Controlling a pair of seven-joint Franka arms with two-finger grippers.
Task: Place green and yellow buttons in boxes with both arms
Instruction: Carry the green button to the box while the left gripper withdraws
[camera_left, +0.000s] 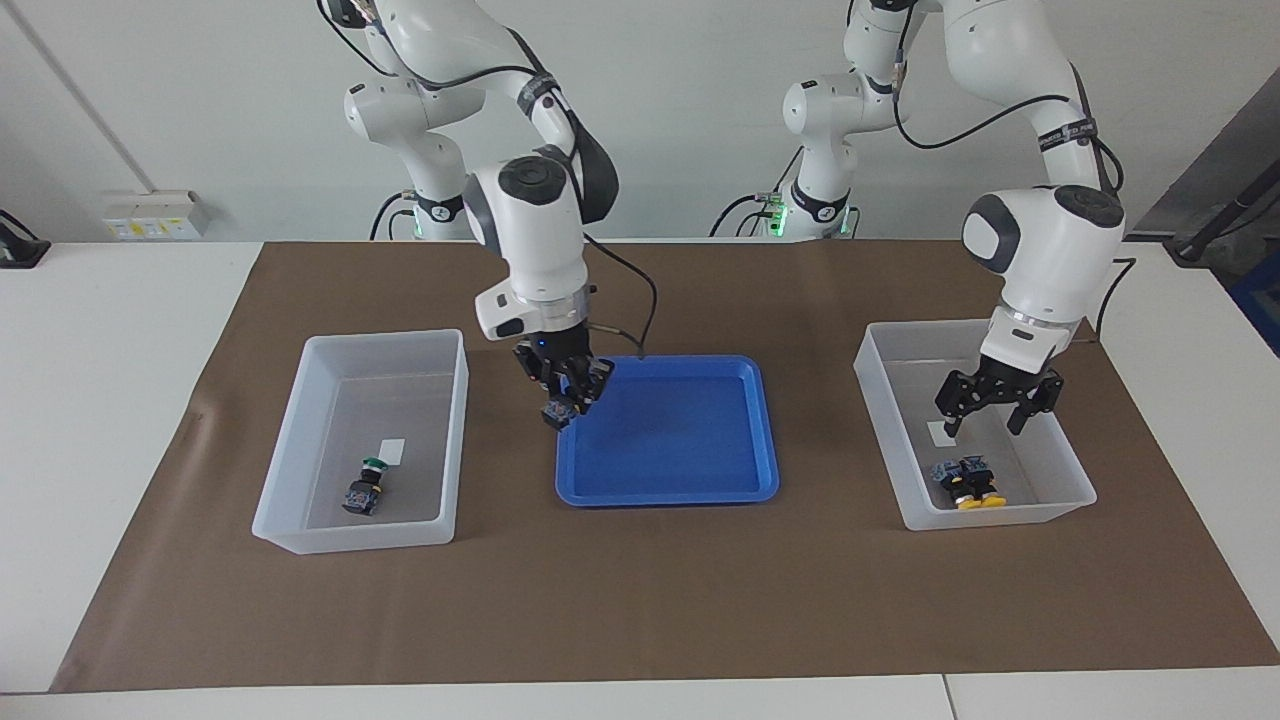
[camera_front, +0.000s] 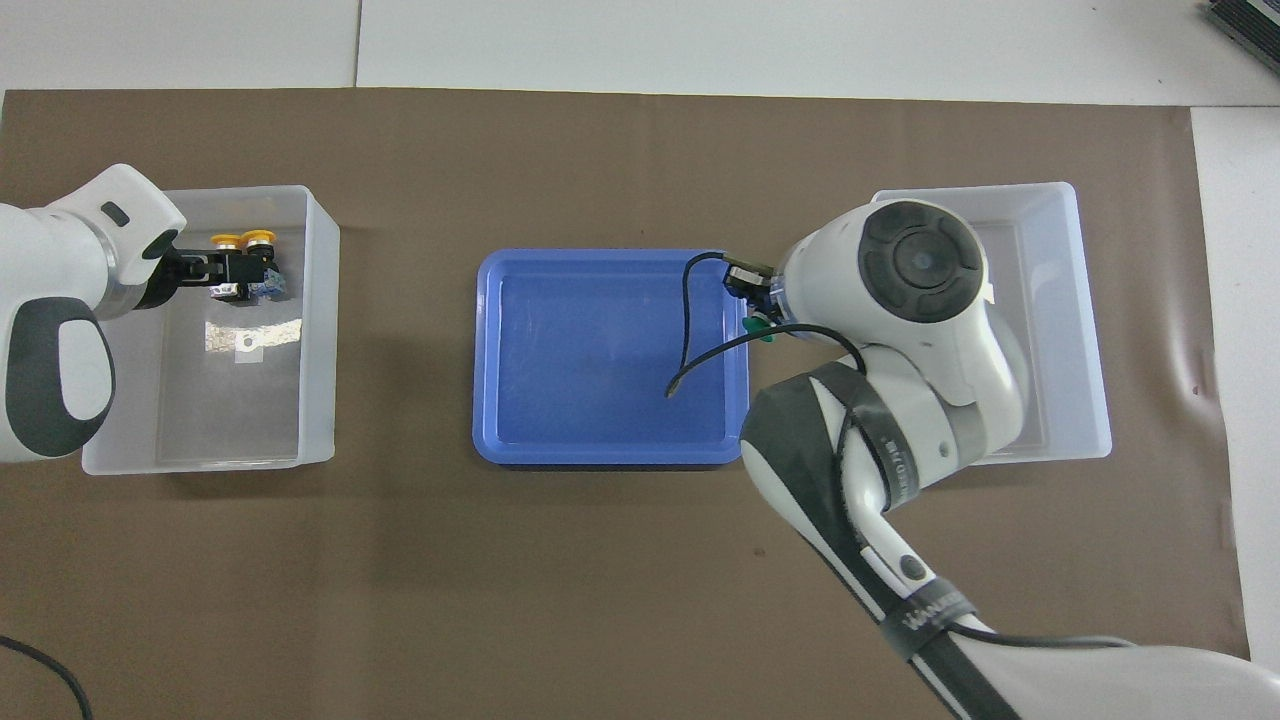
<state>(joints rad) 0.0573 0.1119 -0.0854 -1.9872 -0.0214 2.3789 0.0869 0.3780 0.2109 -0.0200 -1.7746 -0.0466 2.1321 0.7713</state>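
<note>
The right gripper (camera_left: 566, 390), raised over the rim of the shallow blue plastic tray (camera_left: 690, 470) at the edge toward the right arm's end of the bench, was clamped on a small push-button switch with a blocky black-and-blue body (camera_left: 557, 411), which hung below the fingertips; in the overhead view a green cap (camera_front: 757, 324) showed beside the wrist. The translucent white plastic bin at the right arm's end of the bench (camera_left: 300, 455) lay sideways from this gripper, just beside the tray, with its long axis running from the robots' edge toward the opposite edge. On its floor lay one green-capped switch (camera_left: 364, 489), beside a small white label (camera_left: 393, 451). The coming move therefore appeared to be a short sideways carry over the bin wall, for which the right arm was the nearer.

The left gripper (camera_left: 992, 402) hung over the second translucent white bin (camera_left: 880, 400), at the left arm's end of the bench, with its fingers spread apart and holding nothing. Below it, the two yellow-capped switches (camera_left: 968, 483) lay side by side on the bin floor, close to the wall farthest from the robots.
</note>
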